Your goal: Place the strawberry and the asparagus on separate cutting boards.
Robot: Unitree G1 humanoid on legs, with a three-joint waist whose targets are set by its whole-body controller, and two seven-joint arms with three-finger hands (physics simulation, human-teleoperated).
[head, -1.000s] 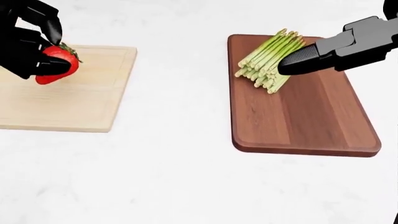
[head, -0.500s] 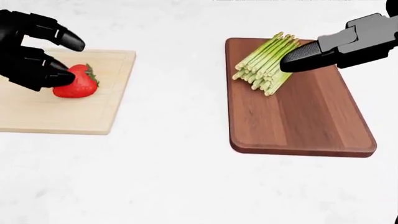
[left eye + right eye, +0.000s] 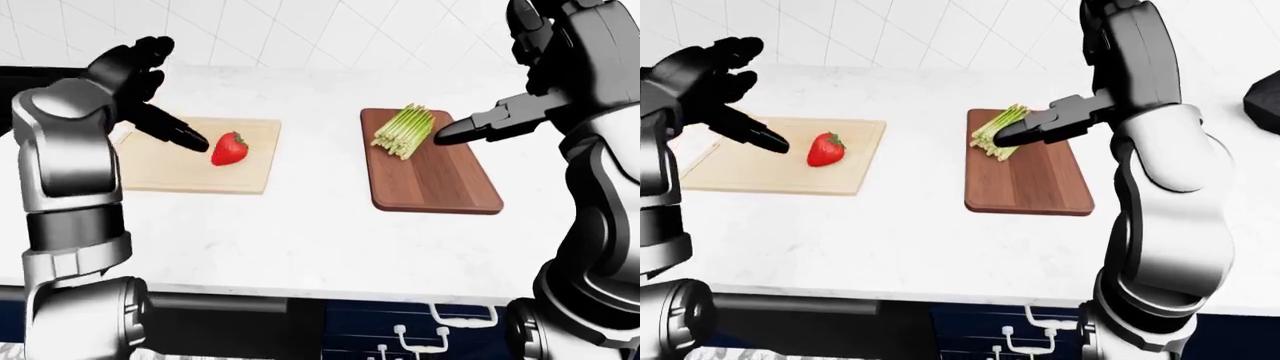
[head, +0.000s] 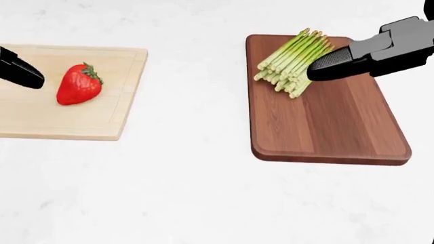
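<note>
Left-eye view: white marble counter [image 3: 300, 240], tiled wall [image 3: 300, 30].

White marbled counter [image 4: 197, 193] across the whole head view. Directly on it: light wooden cutting board [image 4: 40, 122] at upper left, dark wooden cutting board [image 4: 332, 132] at upper right, well apart, bare counter between.

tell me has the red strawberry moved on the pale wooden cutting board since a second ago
No. The red strawberry is in about the same spot on the pale wooden cutting board, now free of the left hand.
</note>
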